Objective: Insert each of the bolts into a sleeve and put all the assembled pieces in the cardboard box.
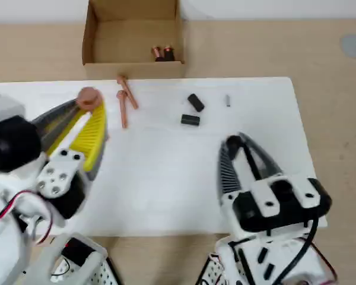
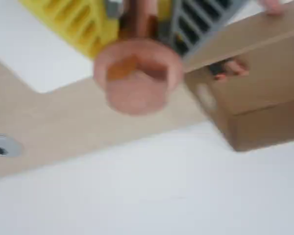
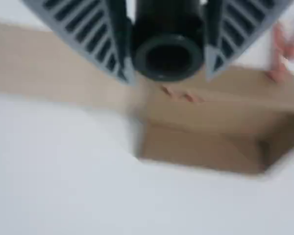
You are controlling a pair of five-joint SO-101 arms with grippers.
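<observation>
The copper bolt point(image 1: 89, 98) is sitting clamped in the left arm's fingers point(image 1: 95, 133), head poking out past the tips toward the cardboard box point(image 1: 89, 35). The black sleeve point(image 1: 232, 144) is being squeezed by the right arm's fingers point(image 1: 226, 166), long axis running along them. The two are hanging well apart over the white mat point(image 1: 166, 178), so I'm guessing both arms are needing to swing inward and line up axes. Loose bolts point(image 1: 123, 113) and loose sleeves point(image 1: 190, 120) are lying between them, nearer the box, on the bench point(image 1: 332, 119).
</observation>
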